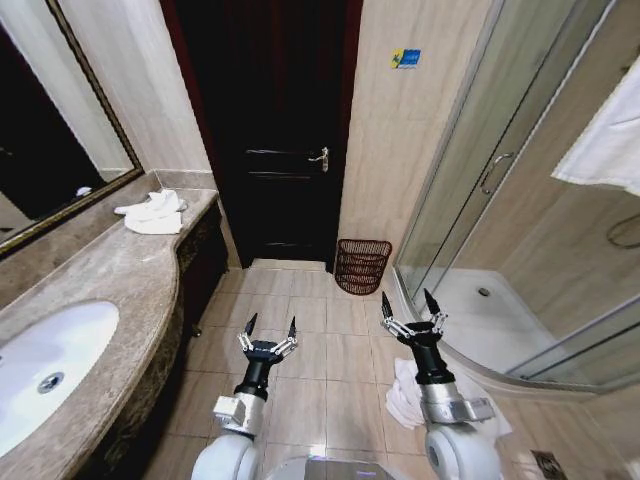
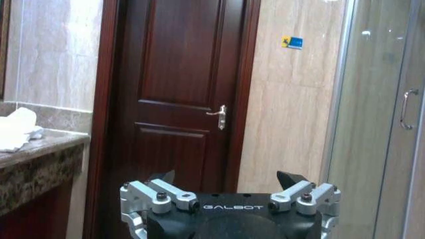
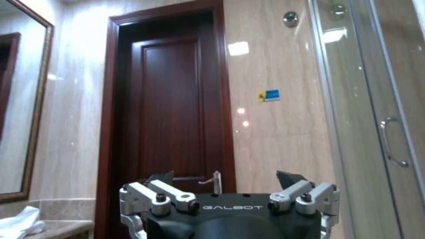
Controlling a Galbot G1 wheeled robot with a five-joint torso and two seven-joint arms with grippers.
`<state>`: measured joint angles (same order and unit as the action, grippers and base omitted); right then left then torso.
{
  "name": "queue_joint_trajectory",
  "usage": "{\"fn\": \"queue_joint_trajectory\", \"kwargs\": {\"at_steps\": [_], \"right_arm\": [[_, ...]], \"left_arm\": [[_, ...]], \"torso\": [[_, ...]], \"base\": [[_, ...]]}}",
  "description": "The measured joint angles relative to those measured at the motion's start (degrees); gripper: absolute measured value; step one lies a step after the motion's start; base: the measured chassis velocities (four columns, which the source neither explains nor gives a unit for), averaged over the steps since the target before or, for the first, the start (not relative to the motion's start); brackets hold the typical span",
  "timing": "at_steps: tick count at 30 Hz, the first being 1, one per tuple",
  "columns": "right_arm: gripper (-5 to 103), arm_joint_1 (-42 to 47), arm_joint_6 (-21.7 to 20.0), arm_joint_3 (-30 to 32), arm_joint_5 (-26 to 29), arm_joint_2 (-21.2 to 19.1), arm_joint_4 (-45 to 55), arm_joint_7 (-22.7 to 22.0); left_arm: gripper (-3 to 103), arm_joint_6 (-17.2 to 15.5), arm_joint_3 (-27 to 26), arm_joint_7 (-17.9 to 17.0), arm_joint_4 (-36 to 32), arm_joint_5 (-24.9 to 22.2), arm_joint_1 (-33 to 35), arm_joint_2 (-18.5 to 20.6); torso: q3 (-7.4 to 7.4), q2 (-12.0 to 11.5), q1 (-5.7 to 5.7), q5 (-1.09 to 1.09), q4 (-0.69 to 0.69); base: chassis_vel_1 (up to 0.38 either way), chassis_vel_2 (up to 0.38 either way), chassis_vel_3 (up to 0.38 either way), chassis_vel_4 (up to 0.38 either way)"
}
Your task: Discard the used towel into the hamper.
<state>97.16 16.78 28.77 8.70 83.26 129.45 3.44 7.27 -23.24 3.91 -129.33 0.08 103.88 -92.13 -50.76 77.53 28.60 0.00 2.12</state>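
Both grippers are held with fingers spread wide and nothing between them: the left gripper (image 1: 270, 331) and the right gripper (image 1: 410, 304) are raised side by side above the tiled floor (image 1: 300, 300). A white towel (image 1: 402, 392) is seen lying on the floor beneath the right arm. The hamper (image 1: 361, 266) is set against the wall between the dark door (image 1: 280, 130) and the glass shower enclosure (image 1: 480, 180), well apart from both grippers. A stone vanity counter (image 1: 110, 280) borders the left side, leaving a strip of bare floor up to the hamper.
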Motion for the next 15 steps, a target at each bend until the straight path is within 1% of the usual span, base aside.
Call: {"fn": "queue_joint_trajectory", "kwargs": {"at_steps": [13, 15], "right_arm": [[100, 0.29, -1.41, -0.22, -0.12, -0.31, 0.90, -1.88], [100, 0.52, -1.77, -0.06, -1.51, -0.31, 0.87, -3.28]], "left_arm": [[100, -0.23, 0.72, -0.37, -0.58, 1.29, 1.22, 0.00], [100, -0.84, 1.74, -2.78, -0.27, 1.69, 1.17, 0.00]], "torso": [[0.00, 0.00, 0.00, 0.00, 0.00], [0.00, 0.00, 0.00, 0.00, 0.00]], "base": [[0.000, 0.000, 0.000, 0.000], [0.000, 0.000, 0.000, 0.000]]}}
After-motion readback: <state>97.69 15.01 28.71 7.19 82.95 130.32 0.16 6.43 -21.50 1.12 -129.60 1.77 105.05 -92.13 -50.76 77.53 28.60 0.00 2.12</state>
